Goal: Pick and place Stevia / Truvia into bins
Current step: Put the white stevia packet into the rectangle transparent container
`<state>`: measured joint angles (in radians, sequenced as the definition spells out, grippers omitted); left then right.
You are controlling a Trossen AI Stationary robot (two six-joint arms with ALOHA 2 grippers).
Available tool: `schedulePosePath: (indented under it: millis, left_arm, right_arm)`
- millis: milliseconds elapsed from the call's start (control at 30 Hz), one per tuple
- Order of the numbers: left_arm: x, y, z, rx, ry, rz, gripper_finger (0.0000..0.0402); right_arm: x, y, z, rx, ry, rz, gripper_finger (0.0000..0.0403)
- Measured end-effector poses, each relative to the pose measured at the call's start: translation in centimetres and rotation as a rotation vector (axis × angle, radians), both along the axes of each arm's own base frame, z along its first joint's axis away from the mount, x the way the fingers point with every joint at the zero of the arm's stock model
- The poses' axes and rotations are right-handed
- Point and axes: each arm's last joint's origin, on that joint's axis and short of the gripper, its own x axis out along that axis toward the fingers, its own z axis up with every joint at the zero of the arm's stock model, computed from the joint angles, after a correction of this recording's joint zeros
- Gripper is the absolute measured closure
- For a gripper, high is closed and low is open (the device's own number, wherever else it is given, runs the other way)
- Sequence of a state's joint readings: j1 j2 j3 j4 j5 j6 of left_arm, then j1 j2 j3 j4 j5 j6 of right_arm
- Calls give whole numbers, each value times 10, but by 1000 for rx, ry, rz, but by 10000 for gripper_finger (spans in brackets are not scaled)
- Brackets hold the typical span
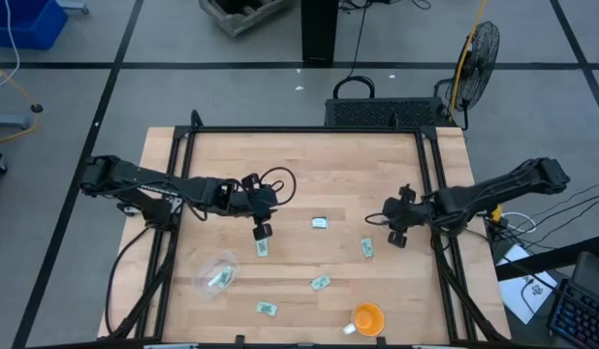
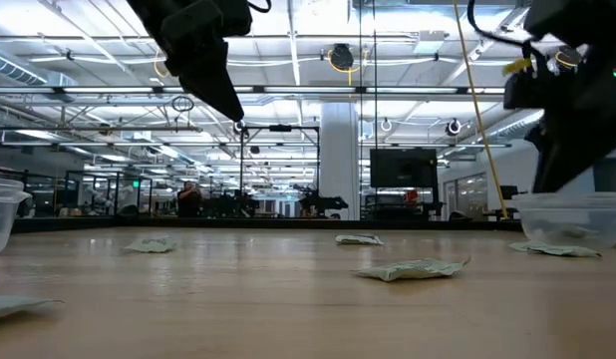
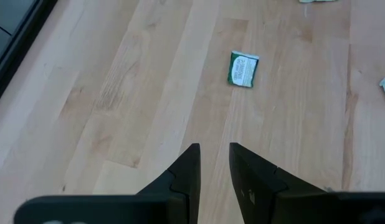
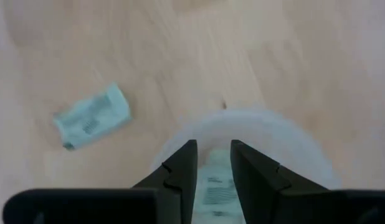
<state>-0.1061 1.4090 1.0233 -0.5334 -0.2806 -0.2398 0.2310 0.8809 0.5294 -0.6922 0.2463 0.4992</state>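
My left gripper (image 1: 263, 232) hangs above the table left of centre, fingers a narrow gap apart and empty (image 3: 214, 163). A green-and-white sachet (image 3: 243, 68) lies flat just ahead of it, and another sachet (image 1: 262, 249) lies by it. My right gripper (image 1: 396, 237) hovers over a see-through cup (image 4: 242, 134) that stands on the table's right part (image 2: 572, 214). Its fingers are slightly apart (image 4: 213, 163), and a sachet (image 4: 216, 190) shows in the cup below them. More sachets lie flat on the wood (image 1: 319, 223) (image 1: 366, 248) (image 1: 320, 283) (image 1: 267, 308). A second clear cup (image 1: 215, 274) holds a sachet.
An orange cup (image 1: 367, 318) stands near the table's near edge. A black frame (image 1: 309, 130) runs along the far and side edges. Another sachet (image 4: 93, 117) lies on the wood beside the right cup. Sachets lie on the wood between the two arms.
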Motion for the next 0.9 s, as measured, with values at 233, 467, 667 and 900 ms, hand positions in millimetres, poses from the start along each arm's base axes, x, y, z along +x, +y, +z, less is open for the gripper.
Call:
schedulePosePath:
  millis: [233, 467, 667, 900]
  left_arm:
    - [0, 0, 0, -2, 0, 1, 311]
    - [-4, -1, -3, -44, 53, -2, 311]
    - [-6, -5, -12, -112, 124, 4, 311]
    - [6, -14, -53, -102, 285, -23, 311]
  right_arm:
    - [11, 2, 28, -46, -172, 93, 314]
    - [29, 5, 50, -119, -454, 151, 314]
    - [46, 9, 68, -113, -781, 157, 314]
    - [46, 9, 43, -96, -916, 143, 314]
